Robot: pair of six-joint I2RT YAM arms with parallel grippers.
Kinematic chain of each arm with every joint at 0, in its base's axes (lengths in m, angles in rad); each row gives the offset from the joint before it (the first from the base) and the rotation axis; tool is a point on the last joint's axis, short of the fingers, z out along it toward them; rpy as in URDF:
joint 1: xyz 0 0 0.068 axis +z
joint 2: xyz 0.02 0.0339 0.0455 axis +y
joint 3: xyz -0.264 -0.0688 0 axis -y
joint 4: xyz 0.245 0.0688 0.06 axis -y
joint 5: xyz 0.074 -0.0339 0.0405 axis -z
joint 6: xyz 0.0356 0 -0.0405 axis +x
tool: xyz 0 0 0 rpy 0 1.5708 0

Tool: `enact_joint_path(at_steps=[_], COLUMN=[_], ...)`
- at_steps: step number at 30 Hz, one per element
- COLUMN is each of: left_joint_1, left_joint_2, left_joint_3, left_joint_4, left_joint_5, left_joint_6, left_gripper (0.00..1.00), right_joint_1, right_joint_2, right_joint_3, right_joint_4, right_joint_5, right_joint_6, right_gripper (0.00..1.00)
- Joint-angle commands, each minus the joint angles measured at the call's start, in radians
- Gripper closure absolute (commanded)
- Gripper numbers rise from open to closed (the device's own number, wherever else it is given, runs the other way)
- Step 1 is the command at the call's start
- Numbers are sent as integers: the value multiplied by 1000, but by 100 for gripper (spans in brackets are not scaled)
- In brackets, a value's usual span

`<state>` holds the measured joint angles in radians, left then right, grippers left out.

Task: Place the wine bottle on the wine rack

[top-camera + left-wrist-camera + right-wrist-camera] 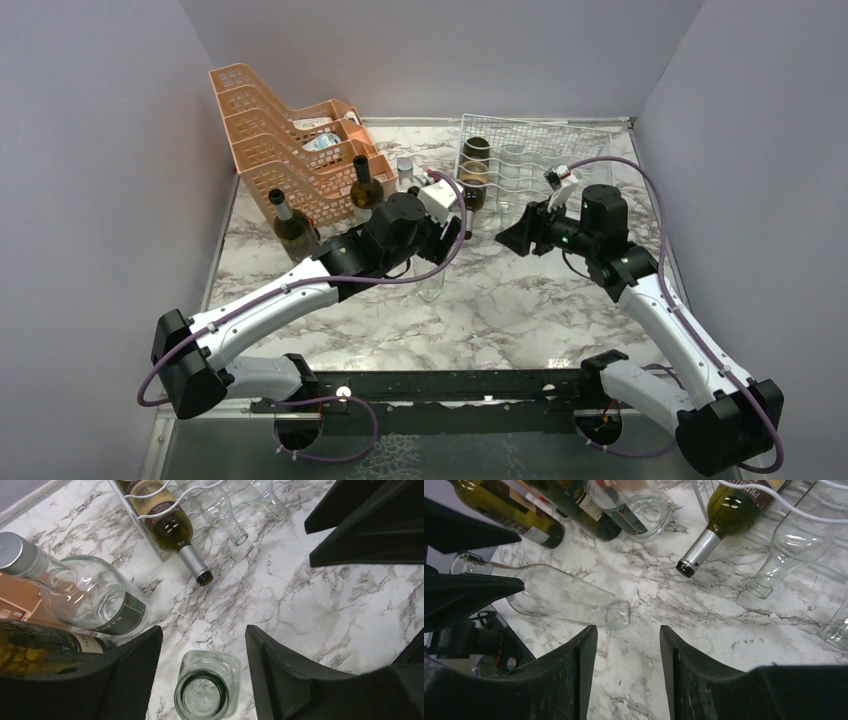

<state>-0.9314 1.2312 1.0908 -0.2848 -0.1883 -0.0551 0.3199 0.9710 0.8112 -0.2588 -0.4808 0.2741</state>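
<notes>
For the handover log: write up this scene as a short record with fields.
left gripper: open, above the clear bottle
right gripper: open, empty
wine rack: holds a labelled bottle and empty glass bottles, lying down
orange trays: two green bottles standing beside them
clear bottle on rack: not yet

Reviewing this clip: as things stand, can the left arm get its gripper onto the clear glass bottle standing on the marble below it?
Probably yes. The left gripper hangs right over the clear bottle, its mouth showing between the two fingers with nothing between them. The right gripper sits off to the side, near the wine rack.
</notes>
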Motion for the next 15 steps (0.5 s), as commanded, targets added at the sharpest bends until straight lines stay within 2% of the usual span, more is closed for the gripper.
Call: enact_joint_path(at_steps=[1,4,8,11,15], left_joint_1=[-7,-6,-6,-6,-6], left_joint_2=[-57,-121,-201,-264,-340], left_joint_3=[6,5,-4,-32,-86], left_joint_4=[75,121,179,215,253], left_joint_5=[10,30,-4,-82,-252], left_joint_6=[8,5,0,-8,-31], left_gripper=[28,21,19,19,19], right_joint_1=[15,44,117,218,338], right_joint_2=[3,-20,-20,5,65], right_joint_3=[-3,-6,13,41,89], right_joint_4=[-8,44,101,130,165], right_joint_5=[-115,-134,-120,-45,45], right_joint_6=[-54,-55,-61,-82,-108], right_gripper=[41,36,33,32,32])
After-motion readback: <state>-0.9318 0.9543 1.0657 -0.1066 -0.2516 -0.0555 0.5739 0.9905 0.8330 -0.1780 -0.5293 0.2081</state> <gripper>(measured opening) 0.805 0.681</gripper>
